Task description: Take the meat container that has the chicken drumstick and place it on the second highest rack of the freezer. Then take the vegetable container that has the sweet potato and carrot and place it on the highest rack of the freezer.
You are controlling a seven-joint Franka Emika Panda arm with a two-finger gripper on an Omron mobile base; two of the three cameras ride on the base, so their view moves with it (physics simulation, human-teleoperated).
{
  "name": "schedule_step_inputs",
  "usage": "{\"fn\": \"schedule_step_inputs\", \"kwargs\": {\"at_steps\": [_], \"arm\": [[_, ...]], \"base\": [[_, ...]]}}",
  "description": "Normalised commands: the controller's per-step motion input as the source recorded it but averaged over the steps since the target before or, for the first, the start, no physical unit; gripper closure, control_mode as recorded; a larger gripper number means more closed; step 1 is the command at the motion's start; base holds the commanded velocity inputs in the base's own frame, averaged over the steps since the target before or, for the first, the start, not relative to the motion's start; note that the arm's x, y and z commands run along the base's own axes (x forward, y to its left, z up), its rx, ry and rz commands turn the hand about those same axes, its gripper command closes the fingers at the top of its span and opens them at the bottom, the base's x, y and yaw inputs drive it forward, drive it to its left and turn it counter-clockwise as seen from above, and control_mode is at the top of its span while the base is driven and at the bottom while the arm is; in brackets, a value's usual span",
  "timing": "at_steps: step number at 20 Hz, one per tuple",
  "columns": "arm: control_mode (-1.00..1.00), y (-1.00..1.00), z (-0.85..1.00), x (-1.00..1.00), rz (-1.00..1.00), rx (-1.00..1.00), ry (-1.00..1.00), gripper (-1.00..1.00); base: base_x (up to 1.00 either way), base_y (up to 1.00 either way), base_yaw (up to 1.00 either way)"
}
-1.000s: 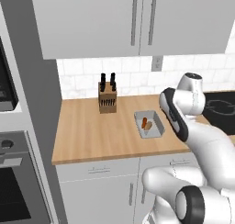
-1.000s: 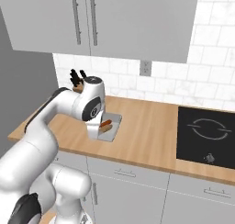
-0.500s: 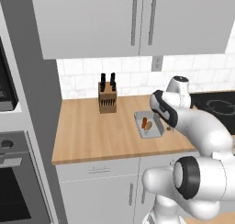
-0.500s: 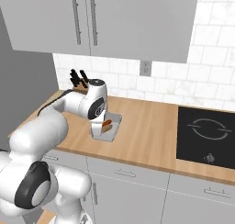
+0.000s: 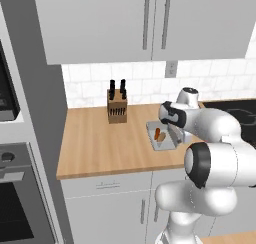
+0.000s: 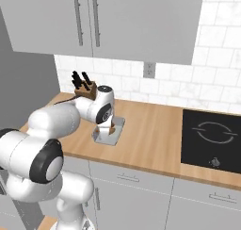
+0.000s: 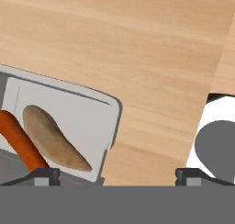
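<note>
Swung down over the vegetable container point(image 5: 161, 135) since a second ago; gripper point(image 7: 117, 176) spread wide (nothing held), grasp next.

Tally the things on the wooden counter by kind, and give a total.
Vegetable container: 1
Carrot: 1
Sweet potato: 1
Knife block: 1
Total: 4

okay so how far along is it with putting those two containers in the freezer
Done: can't tell; no meat container is on the counter. In hand: the gripper hangs low over the vegetable container holding the carrot and sweet potato, fingers spread, not gripping. Left: grasp it and carry it to the highest freezer rack.
</note>
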Motion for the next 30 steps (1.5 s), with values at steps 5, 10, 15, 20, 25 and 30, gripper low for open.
{"fn": "schedule_step_inputs", "kwargs": {"at_steps": [5,10,15,20,25,30], "arm": [[-1.0,-0.05,-0.39,0.01,0.0,0.0,0.0,-1.0],[-1.0,-0.03,-0.23,0.0,0.0,0.0,0.0,-1.0],[-1.0,-0.04,-0.08,0.02,0.0,0.01,0.0,-1.0],[-1.0,-0.03,-0.07,0.12,0.0,0.01,0.0,-1.0],[-1.0,0.0,-0.24,0.05,0.0,0.0,0.0,-1.0],[-1.0,0.0,-0.3,0.0,0.0,0.0,0.0,-1.0]], "base": [[0.0,0.0,0.0],[0.0,0.0,0.0],[0.0,0.0,0.0],[0.0,0.0,0.0],[0.0,0.0,0.0],[0.0,0.0,0.0]]}}
